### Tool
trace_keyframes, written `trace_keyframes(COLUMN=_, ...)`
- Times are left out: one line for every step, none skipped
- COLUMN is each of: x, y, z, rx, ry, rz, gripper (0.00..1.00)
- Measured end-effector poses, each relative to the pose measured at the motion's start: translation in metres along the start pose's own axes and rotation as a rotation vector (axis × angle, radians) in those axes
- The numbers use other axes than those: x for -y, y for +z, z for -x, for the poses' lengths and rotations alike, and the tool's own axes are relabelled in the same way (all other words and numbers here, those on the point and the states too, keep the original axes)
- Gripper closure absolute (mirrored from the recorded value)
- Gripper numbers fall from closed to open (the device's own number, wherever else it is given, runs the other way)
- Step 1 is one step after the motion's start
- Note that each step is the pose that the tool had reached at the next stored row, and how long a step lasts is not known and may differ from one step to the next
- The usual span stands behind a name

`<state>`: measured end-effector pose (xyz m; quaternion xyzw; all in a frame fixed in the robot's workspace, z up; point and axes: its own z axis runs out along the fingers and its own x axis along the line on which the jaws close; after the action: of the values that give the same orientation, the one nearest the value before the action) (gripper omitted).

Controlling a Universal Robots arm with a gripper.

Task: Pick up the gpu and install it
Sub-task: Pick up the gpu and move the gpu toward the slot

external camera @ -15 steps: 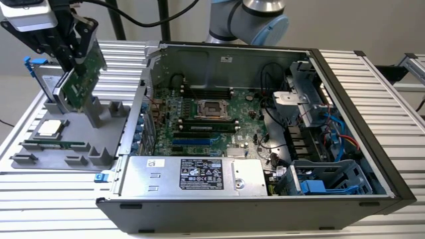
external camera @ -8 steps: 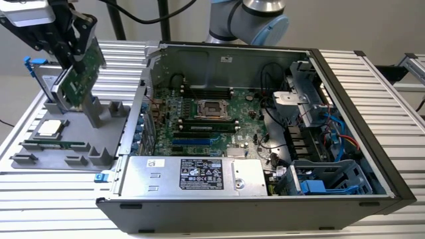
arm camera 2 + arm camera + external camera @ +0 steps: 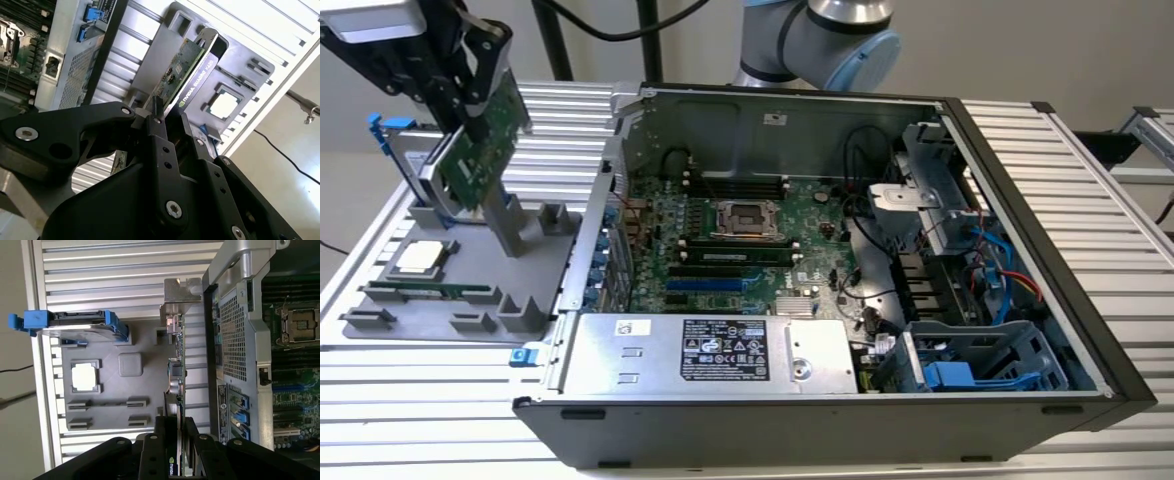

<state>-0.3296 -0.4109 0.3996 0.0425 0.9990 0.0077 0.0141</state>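
The gpu (image 3: pixel 483 145) is a green card with a black cooler and a silver end bracket (image 3: pixel 179 294). It hangs tilted just above the grey holder tray (image 3: pixel 414 322), at the exterior view's left, outside the open computer case (image 3: pixel 854 110). My gripper (image 3: pixel 471 112) is shut on the card's upper edge. Both wrist views show the black fingers (image 3: pixel 159 137) pinching the card (image 3: pixel 186 75) from both faces, and the gripper (image 3: pixel 176 432) has the card (image 3: pixel 176 367) edge-on between them. The motherboard (image 3: pixel 734 250) lies inside the case.
On the tray lie a processor (image 3: pixel 423 257) and a thin green memory stick (image 3: pixel 434 290). A silver hard drive with blue rails (image 3: pixel 75 322) stands at its far side. The case wall (image 3: pixel 235 330) rises right beside the card. A power supply (image 3: pixel 707 350) fills the case's near edge.
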Motion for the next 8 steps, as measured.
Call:
trace_keyframes(x=0.0000, y=-0.0006, z=0.0000, rx=0.0000, ry=0.000, rz=0.0000, gripper=1.00)
trace_keyframes(x=0.0000, y=-0.0011, z=0.0000, rx=0.0000, ry=0.000, rz=0.0000, gripper=1.00)
trace_keyframes(x=0.0000, y=-0.0016, z=0.0000, rx=0.0000, ry=0.000, rz=0.0000, gripper=1.00)
trace_keyframes(x=0.0000, y=-0.0022, z=0.0001, rx=0.0000, ry=0.000, rz=0.0000, gripper=1.00)
trace_keyframes(x=0.0000, y=-0.0027, z=0.0001, rx=-0.0001, ry=0.000, rz=0.0000, gripper=1.00)
trace_keyframes(x=0.0000, y=-0.0032, z=0.0001, rx=-0.0001, ry=0.000, rz=-0.0001, gripper=1.00)
trace_keyframes(x=-0.0001, y=-0.0038, z=0.0001, rx=-0.0001, ry=0.000, rz=0.0000, gripper=1.00)
trace_keyframes(x=-0.0001, y=-0.0043, z=0.0001, rx=0.0000, ry=0.000, rz=0.0000, gripper=1.00)
